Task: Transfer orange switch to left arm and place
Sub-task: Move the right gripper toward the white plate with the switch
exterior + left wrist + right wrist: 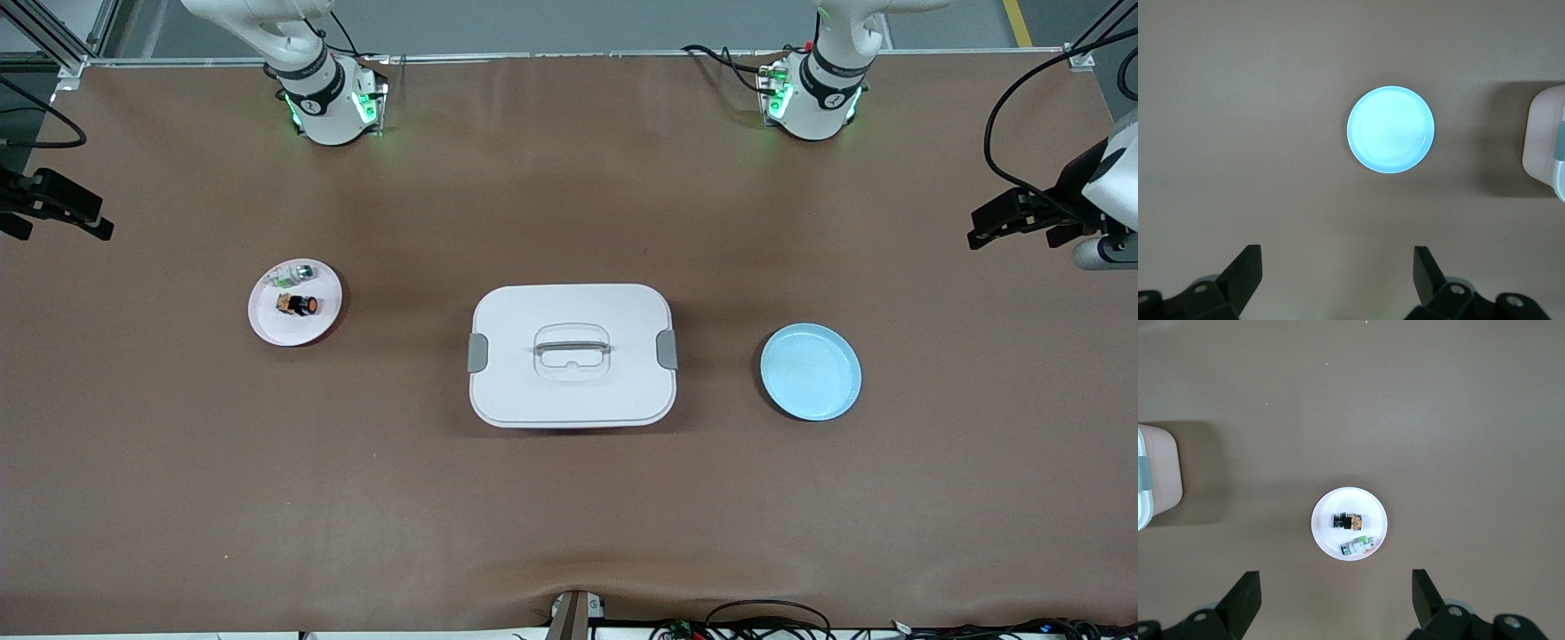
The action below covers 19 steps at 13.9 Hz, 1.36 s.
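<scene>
The orange switch (pixel 301 305) (pixel 1347 520) lies on a small white plate (pixel 267 322) toward the right arm's end of the table. The big white box (pixel 572 355) with grey clips stands mid-table, and its edge shows in both wrist views (pixel 1546 143) (pixel 1158 473). My right gripper (pixel 1336 581) (pixel 62 222) hangs high over the table near the white plate (pixel 1325 532), open and empty. My left gripper (pixel 1337 257) (pixel 1013 233) hangs high near the blue plate, open and empty.
A small silvery-green clear part (pixel 296 275) (pixel 1359 545) shares the white plate with the switch. An empty light-blue plate (pixel 810 371) (pixel 1391 129) sits toward the left arm's end. Bare brown table lies all around. Cables run along the table's near edge.
</scene>
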Available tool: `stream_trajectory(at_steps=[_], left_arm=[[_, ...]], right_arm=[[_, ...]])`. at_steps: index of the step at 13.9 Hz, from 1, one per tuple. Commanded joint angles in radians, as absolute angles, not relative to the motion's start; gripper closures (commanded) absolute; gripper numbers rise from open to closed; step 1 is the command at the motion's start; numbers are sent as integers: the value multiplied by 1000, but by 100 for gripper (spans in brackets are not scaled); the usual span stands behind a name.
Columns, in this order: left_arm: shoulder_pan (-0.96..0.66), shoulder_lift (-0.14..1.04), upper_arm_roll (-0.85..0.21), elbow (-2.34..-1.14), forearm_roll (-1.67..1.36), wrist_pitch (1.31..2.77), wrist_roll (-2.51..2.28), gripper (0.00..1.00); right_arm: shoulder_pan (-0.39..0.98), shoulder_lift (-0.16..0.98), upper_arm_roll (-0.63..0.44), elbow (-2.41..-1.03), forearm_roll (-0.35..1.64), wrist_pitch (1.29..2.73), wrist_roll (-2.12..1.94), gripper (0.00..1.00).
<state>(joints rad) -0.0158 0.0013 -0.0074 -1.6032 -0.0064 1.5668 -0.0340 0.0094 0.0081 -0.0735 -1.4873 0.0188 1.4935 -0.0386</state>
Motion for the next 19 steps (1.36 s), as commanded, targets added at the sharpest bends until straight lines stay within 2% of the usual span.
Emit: stream_trajectory(at_steps=[1, 14, 18, 19], left_arm=[[-3, 9, -14, -1582, 0, 1543, -41, 0], [-3, 17, -12, -1575, -2, 1542, -35, 0], [-3, 17, -14, -1575, -2, 1542, -37, 0], [-5, 17, -12, -1575, 0, 1542, -37, 0]], right_arm=[[6, 5, -74, -1486, 31, 1496, -34, 0], [-15, 43, -77, -1483, 21, 1491, -86, 0], [-17, 126, -77, -1483, 23, 1505, -89, 0], [-14, 176, -77, -1479, 23, 1500, -87, 0]])
